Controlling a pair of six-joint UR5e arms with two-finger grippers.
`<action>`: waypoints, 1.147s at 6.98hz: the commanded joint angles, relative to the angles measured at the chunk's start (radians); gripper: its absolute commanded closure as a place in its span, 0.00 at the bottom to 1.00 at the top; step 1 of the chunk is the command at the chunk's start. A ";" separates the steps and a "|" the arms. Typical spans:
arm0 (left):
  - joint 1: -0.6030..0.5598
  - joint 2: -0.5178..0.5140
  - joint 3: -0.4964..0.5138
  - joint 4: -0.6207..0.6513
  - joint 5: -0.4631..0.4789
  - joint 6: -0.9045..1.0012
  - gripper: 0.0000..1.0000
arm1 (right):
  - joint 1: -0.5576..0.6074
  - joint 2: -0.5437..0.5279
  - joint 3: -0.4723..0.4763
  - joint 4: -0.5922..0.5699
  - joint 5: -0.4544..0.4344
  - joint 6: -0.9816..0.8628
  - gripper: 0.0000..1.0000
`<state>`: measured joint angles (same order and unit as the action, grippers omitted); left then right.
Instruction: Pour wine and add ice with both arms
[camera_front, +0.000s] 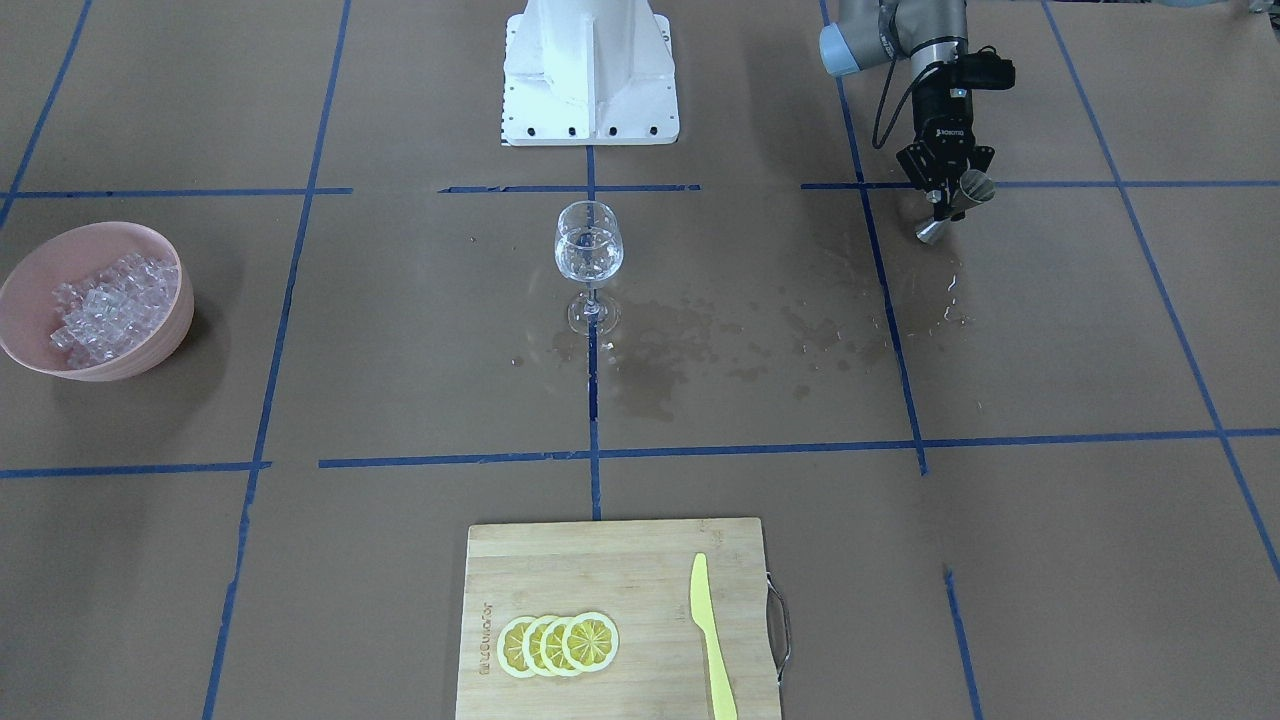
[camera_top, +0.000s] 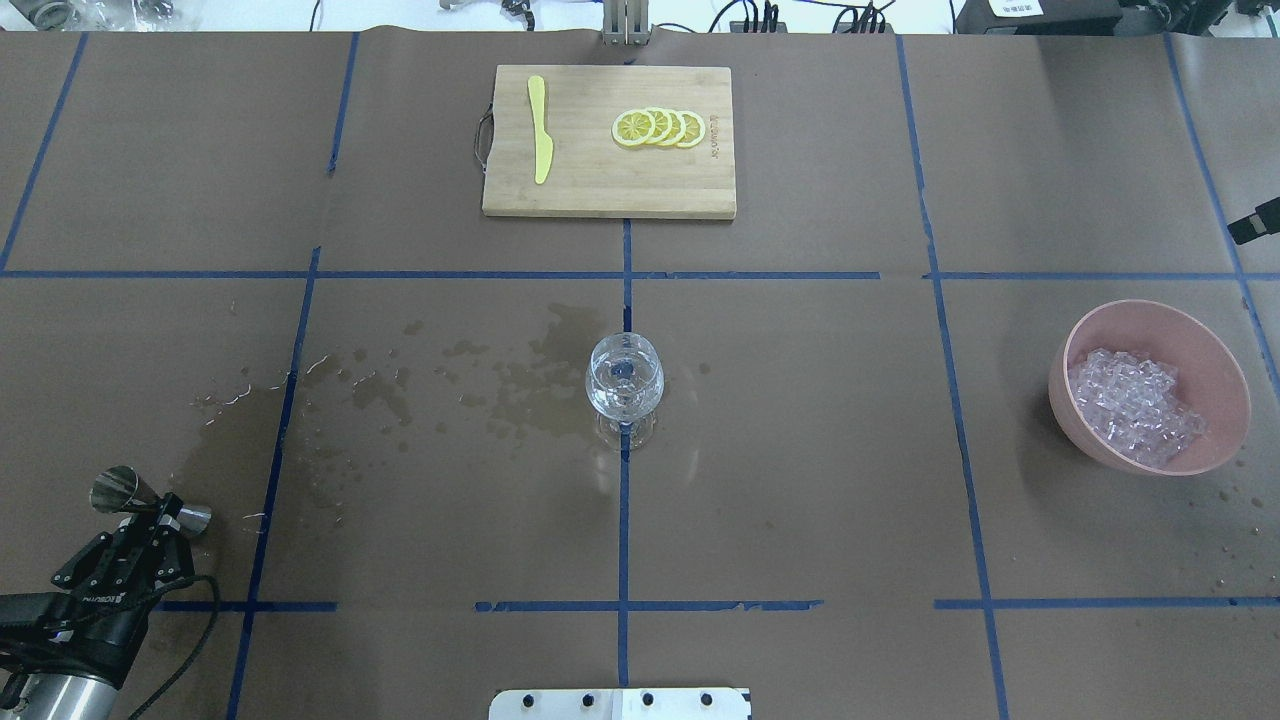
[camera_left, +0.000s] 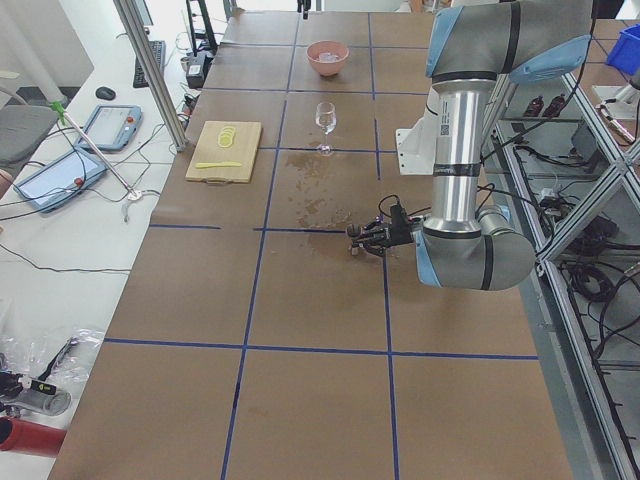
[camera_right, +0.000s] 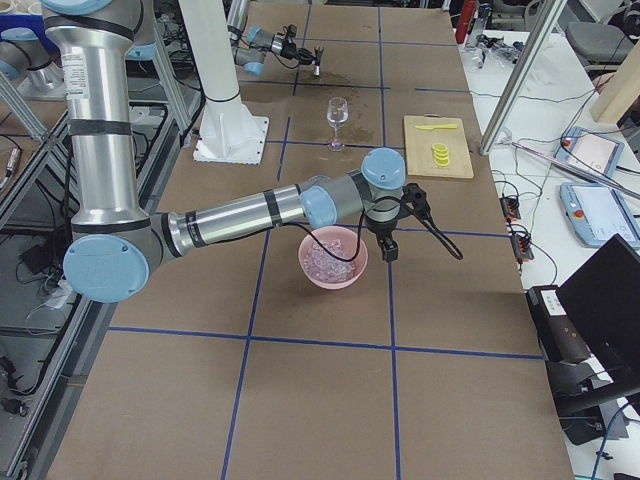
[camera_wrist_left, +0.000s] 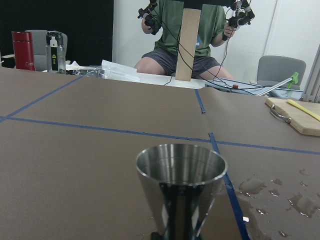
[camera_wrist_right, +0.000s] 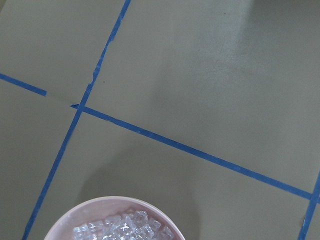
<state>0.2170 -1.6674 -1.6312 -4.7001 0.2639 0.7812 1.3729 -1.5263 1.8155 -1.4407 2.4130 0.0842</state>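
A wine glass (camera_front: 588, 255) stands at the table's centre with a little clear wine in it; it also shows in the overhead view (camera_top: 624, 385). My left gripper (camera_front: 942, 198) is shut on a steel jigger (camera_front: 952, 208), held tilted, low over the table near the robot's side (camera_top: 158, 508). The jigger's open cup (camera_wrist_left: 180, 180) is at the bottom centre of the left wrist view. A pink bowl (camera_front: 160, 345) holds many clear ice cubes (camera_front: 105, 305). My right gripper (camera_right: 387, 250) hangs just past the bowl (camera_right: 345, 280). It is open. Its wrist view shows mostly bare table, with the bowl of ice (camera_wrist_right: 117, 230) at the bottom edge.
A wooden cutting board (camera_front: 600, 560) with lemon slices (camera_front: 558, 644) and a yellow knife (camera_front: 710, 635) lies on the operators' side. Wet stains (camera_front: 700, 340) spread between the glass and the left gripper. The white base block (camera_front: 590, 70) stands behind the glass.
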 joint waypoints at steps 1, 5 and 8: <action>0.013 0.000 0.014 0.000 0.000 0.001 1.00 | 0.000 0.000 -0.001 0.000 0.000 0.000 0.00; 0.025 0.000 0.014 0.002 0.000 0.007 0.62 | -0.002 0.000 -0.001 -0.001 0.000 0.000 0.00; 0.035 -0.002 0.013 0.005 -0.002 0.010 0.00 | -0.002 0.000 -0.002 -0.001 0.000 0.002 0.00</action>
<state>0.2478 -1.6677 -1.6171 -4.6968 0.2635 0.7910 1.3715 -1.5263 1.8134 -1.4412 2.4129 0.0847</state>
